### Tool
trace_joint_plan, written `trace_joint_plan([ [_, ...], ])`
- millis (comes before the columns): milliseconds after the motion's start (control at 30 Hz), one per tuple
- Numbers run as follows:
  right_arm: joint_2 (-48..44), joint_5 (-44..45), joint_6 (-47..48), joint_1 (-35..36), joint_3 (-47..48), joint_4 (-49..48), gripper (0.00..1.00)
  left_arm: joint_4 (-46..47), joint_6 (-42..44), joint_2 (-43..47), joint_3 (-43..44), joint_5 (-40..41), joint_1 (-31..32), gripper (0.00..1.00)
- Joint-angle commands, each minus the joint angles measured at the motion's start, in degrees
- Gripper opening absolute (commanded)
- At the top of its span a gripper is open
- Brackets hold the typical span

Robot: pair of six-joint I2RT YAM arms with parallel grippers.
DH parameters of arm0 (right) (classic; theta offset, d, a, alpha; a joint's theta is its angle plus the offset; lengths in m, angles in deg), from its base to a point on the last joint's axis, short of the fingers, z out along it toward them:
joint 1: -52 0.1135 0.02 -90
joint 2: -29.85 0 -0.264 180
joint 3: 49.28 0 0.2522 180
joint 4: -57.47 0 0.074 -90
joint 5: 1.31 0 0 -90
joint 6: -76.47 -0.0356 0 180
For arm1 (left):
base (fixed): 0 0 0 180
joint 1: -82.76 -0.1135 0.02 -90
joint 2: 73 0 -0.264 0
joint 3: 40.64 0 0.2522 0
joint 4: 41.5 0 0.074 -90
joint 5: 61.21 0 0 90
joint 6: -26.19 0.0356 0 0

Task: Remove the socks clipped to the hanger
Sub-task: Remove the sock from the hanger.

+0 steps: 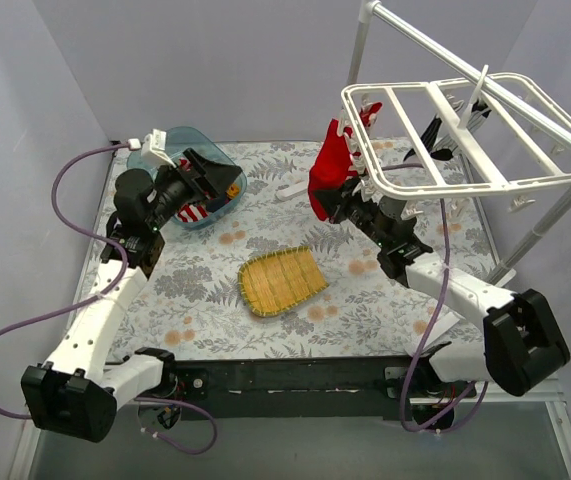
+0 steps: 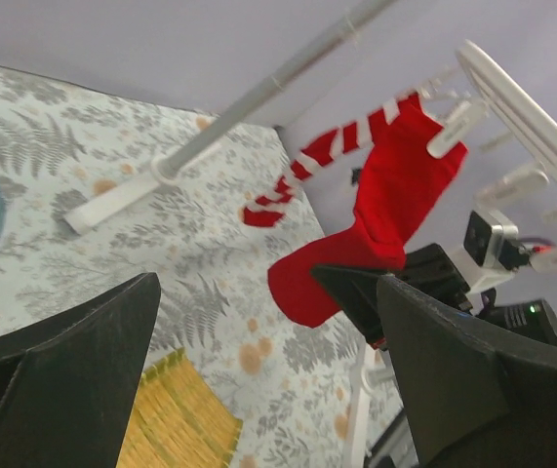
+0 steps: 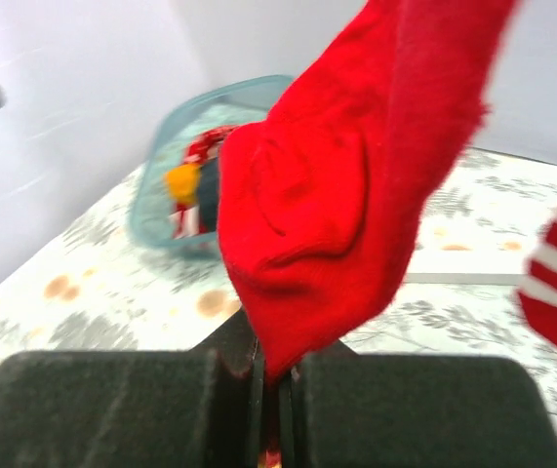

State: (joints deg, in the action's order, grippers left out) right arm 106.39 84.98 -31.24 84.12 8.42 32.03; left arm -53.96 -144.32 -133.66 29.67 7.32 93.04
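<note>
Right end effector [image 3: 273,380] clamped on toe of red sock [image 3: 346,185] hanging clipped to white hanger [image 1: 445,130]; left end effector [image 1: 203,172] fingers apart, empty, near blue bin [image 1: 215,150].

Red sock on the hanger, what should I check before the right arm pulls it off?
1. Right claw shut on the red sock at its lower end: ok.
2. Sock top held by a clip on the hanger: ok.
3. Striped sock outside the grip: ok.
4. Left claw open, away from the sock: ok.
5. Basket unobstructed: not ok, left claw hovers over it.
</note>
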Motion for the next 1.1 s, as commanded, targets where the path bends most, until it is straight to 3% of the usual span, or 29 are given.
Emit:
trace_joint_plan([
  [0, -5.41, -14.03, 0.93, 0.05, -3.42, 1.32, 0.01, -0.95, 4.92, 0.46, 4.00, -3.31, 7.09, 0.93],
  [300, -11.57, -28.19, 1.72, 0.05, -6.76, 8.78, 0.01, 0.45, 5.45, -3.40, 6.99, -2.52, 14.93, 0.84],
  [567, -17.46, -35.40, 1.28, 0.05, -7.73, 11.25, 0.01, 7.65, 2.12, -11.57, 10.85, -7.61, 17.05, 0.73],
  [1067, -23.62, -45.07, -4.42, -0.04, -8.08, 10.21, 0.01, 28.74, -13.61, -27.13, 20.52, -20.96, 17.58, 0.77],
])
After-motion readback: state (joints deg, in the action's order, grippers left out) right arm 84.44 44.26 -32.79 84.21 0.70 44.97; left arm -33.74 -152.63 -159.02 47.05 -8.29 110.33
